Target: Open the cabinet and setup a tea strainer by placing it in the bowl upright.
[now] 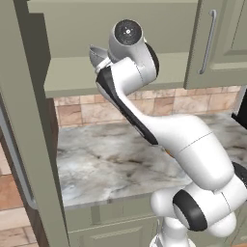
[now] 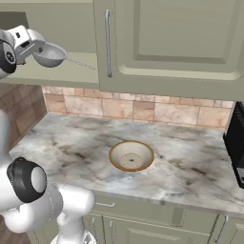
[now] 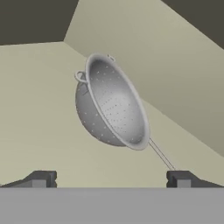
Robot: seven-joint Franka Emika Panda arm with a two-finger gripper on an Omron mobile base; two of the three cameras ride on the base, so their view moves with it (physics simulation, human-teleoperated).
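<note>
— Two dark fingertips point(image 3: 39, 178) are rising at the bottom of the hand view, well apart from each other. What are they doing?

— They are standing wide apart, with nothing between them. The gripper point(image 3: 111, 179) is pointing at the tea strainer point(image 3: 111, 103) but not touching it.

— Where is the tea strainer sitting?

— It is resting on the shelf point(image 1: 116, 72) of the cabinet point(image 2: 28, 19), tilted, with its mouth turned sideways and a thin wire handle trailing behind it. Its door point(image 1: 29, 120) is standing open at the left of the left base view.

— And the bowl point(image 2: 132, 156)?

— It is lying on the marble counter point(image 2: 190, 167), below the cabinet and off to its right, mouth up.

— Anything else near the cabinet?

— A closed green door point(image 2: 167, 43) with a silver bar handle point(image 2: 108, 43) is hanging just beside the cabinet, and a tiled wall point(image 2: 143, 109) is running under it.
</note>
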